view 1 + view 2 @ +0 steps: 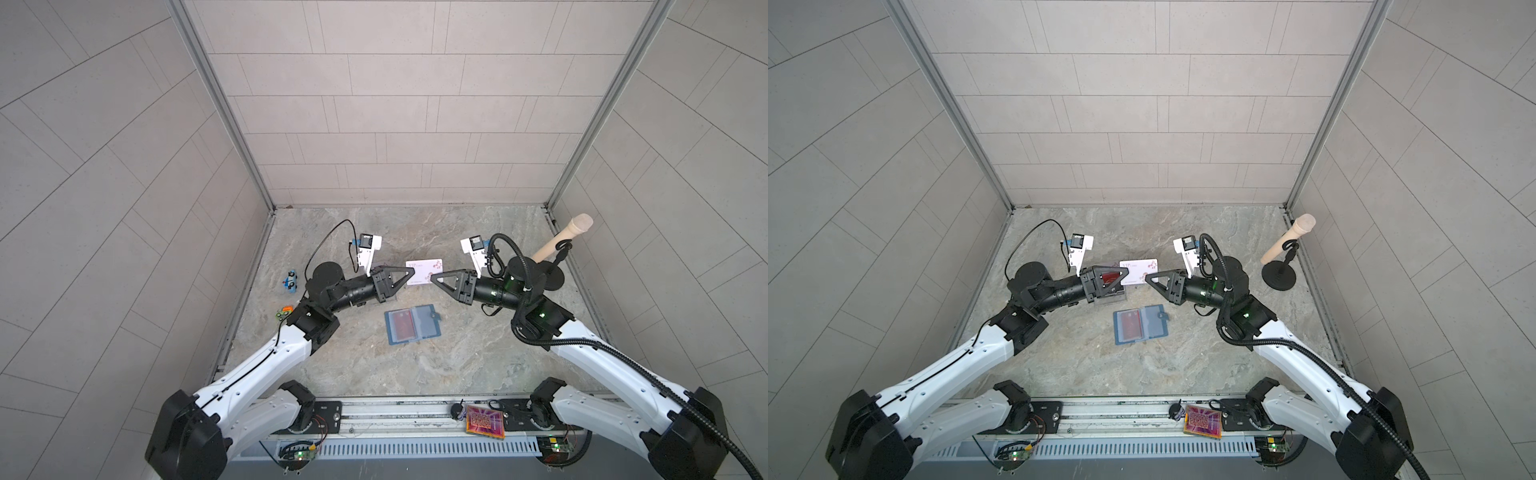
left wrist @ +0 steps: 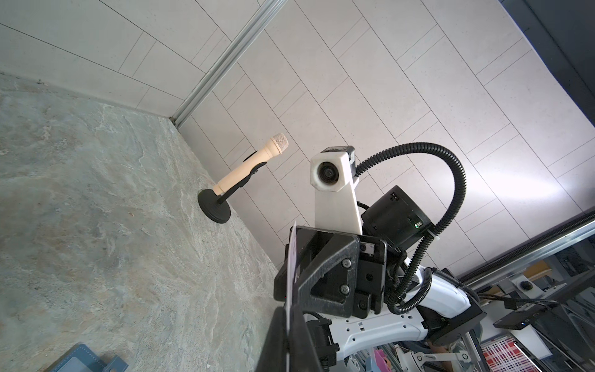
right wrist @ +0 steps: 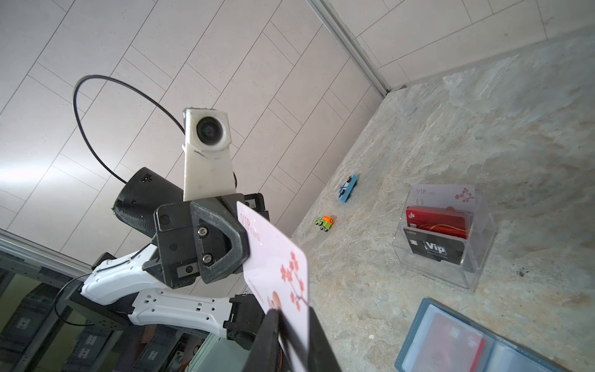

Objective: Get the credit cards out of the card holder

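Observation:
A pale whitish-pink credit card point(image 1: 424, 269) point(image 1: 1139, 269) hangs in the air between both arms. My left gripper point(image 1: 412, 272) point(image 2: 290, 341) is shut on one end of it. My right gripper point(image 1: 433, 277) point(image 3: 291, 338) is shut on the opposite end, with the blossom print point(image 3: 291, 277) just above its fingers. Below them the slate-blue card holder point(image 1: 424, 326) point(image 3: 415, 335) lies open on the table. A red card point(image 1: 406, 325) point(image 3: 450, 344) sits in its left clear sleeve.
A clear acrylic stand point(image 3: 479, 257) beside the left gripper holds a pale, a red and a black card. A microphone on a black stand point(image 1: 555, 249) is at the back right. Two toy cars point(image 1: 291, 283) lie at the left edge. A patterned tile point(image 1: 485, 420) rests on the front rail.

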Robot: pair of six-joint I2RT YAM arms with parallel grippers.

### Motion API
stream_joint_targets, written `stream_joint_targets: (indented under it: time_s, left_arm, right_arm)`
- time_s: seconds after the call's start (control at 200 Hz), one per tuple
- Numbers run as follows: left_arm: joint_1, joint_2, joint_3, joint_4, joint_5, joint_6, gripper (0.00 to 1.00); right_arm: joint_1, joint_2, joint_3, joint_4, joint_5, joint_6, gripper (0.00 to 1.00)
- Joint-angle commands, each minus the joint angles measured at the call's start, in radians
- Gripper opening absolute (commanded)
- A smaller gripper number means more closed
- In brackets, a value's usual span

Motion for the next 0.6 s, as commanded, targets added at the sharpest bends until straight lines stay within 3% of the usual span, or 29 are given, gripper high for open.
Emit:
stream_joint_targets:
  time_s: [0.0, 0.07, 0.135, 0.175, 0.375, 0.596]
  left_arm:
    - [0.003, -0.016, -0.008, 0.009, 0.037, 0.032, 0.10]
    - [0.003, -0.021, 0.002, -0.028, 0.045, 0.062, 0.20]
    - [0.004, -0.030, 0.023, -0.103, 0.049, 0.125, 0.51]
    - [0.004, -0.037, 0.048, -0.191, 0.043, 0.193, 0.59]
    - [0.015, -0.044, 0.258, -0.771, -0.048, 0.587, 0.66]
    - [0.014, 0.016, 0.466, -1.131, 0.079, 0.866, 0.67]
  right_arm:
    - [0.000, -0.030, 0.019, -0.021, 0.021, -0.016, 0.10]
    - [-0.001, -0.034, 0.019, -0.038, 0.019, -0.027, 0.03]
    - [0.003, -0.031, 0.019, -0.039, 0.021, -0.027, 0.00]
    - [0.006, -0.029, 0.028, -0.055, 0.014, -0.039, 0.00]
    - [0.029, -0.032, 0.112, -0.277, -0.029, -0.223, 0.00]
    - [0.053, 0.010, 0.263, -0.622, -0.198, -0.519, 0.00]
